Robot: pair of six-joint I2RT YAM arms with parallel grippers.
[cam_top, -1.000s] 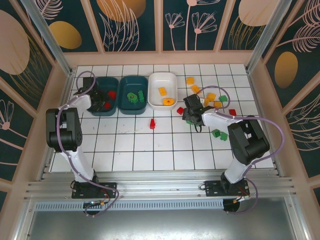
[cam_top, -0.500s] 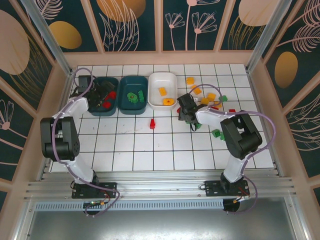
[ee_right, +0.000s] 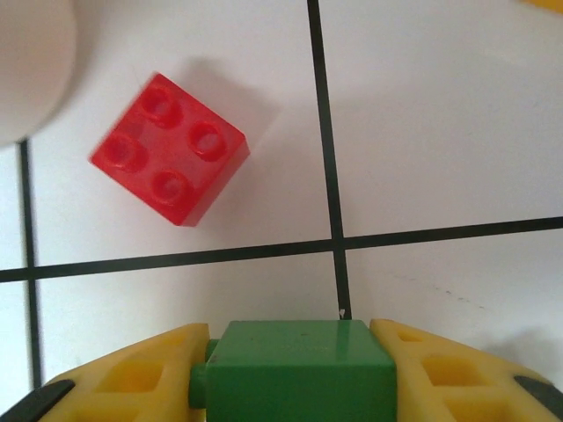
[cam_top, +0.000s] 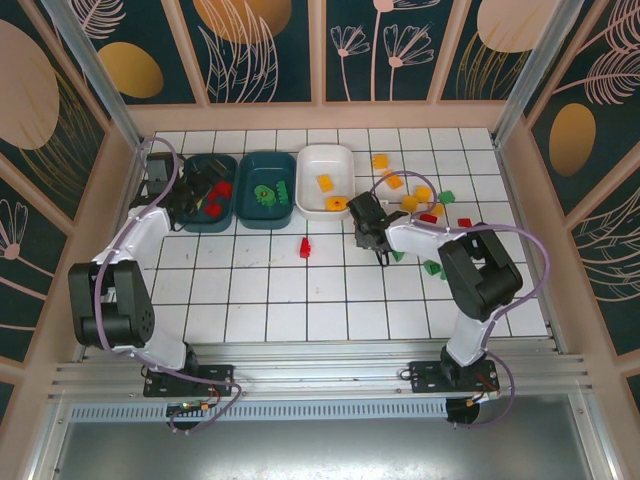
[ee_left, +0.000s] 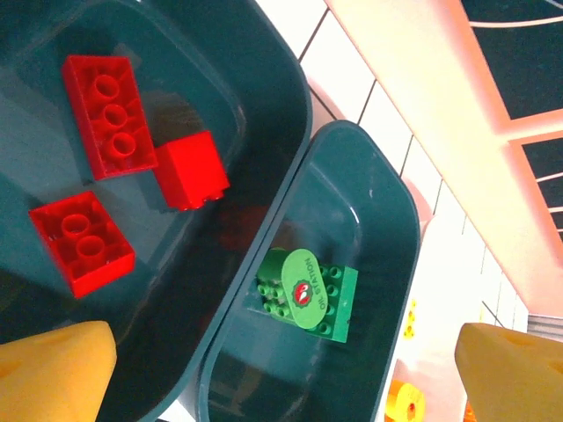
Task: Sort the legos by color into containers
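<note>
Swung leftward since a second ago, the right gripper (ee_right: 297,387) now sits at five o'clock of the white tray (cam_top: 325,151), its yellow jaws pinched tight on a green lego (ee_right: 303,352). At eleven o'clock of that brick, a red four-stud lego (ee_right: 167,149) lies alone on the tiled table (cam_top: 270,300). Loose legos (cam_top: 411,202) in orange, green and red are scattered at the gripper's two o'clock. Off at nine o'clock, the left gripper (ee_left: 283,374) has risen over the far-left teal tray (ee_left: 286,105), jaws spread wide, holding nothing. Three red legos (ee_left: 110,114) lie in it. A green piece (ee_left: 308,294) lies in the second teal tray (ee_left: 391,220) alongside.
</note>
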